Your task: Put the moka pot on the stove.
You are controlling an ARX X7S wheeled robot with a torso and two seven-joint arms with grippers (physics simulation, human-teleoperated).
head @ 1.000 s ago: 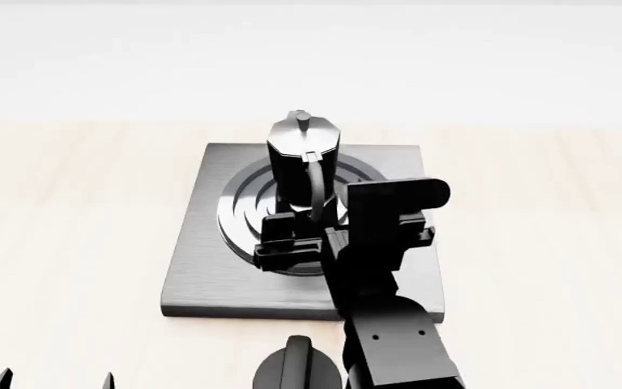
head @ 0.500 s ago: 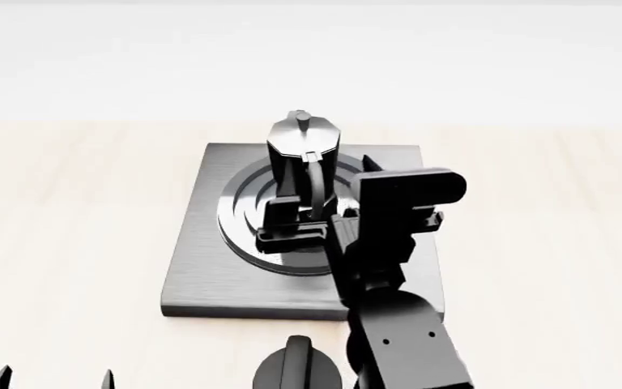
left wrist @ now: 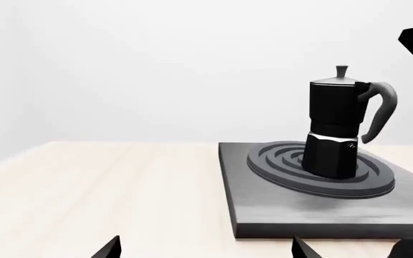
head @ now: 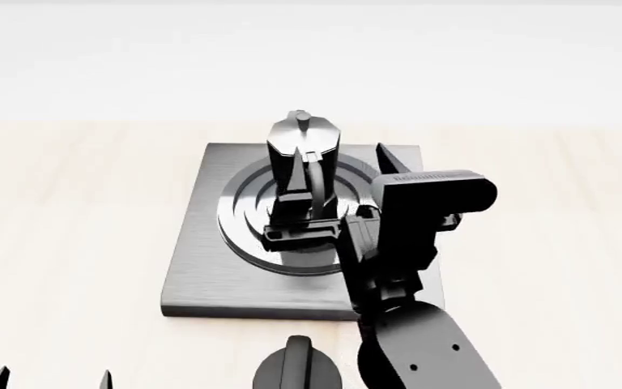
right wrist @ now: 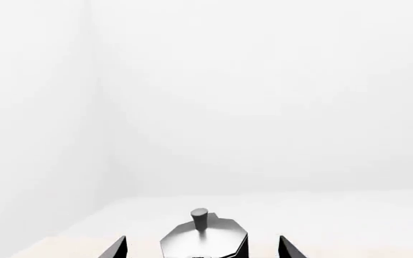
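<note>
On left wrist view: tall faceted glossy black moka pot (left wrist: 333, 129) upright on ring burner of flat brushed-grey square stove (left wrist: 314, 201), light wooden bench (left wrist: 106, 188) beneath; left pincer (left wrist: 203, 250) tips spread. Head view: right pincer (head: 295, 212) by pot handle, grip unclear. Right wrist view: fingertips (right wrist: 116, 248) spread, flanking silver lid.

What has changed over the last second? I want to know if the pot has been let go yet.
In the head view the right gripper has risen and swung rightward above the stove, its fingers spread beside the moka pot's handle, not closed on it, so it looks released. The moka pot stayed upright on the ring burner. The stove and the left gripper stayed put.
</note>
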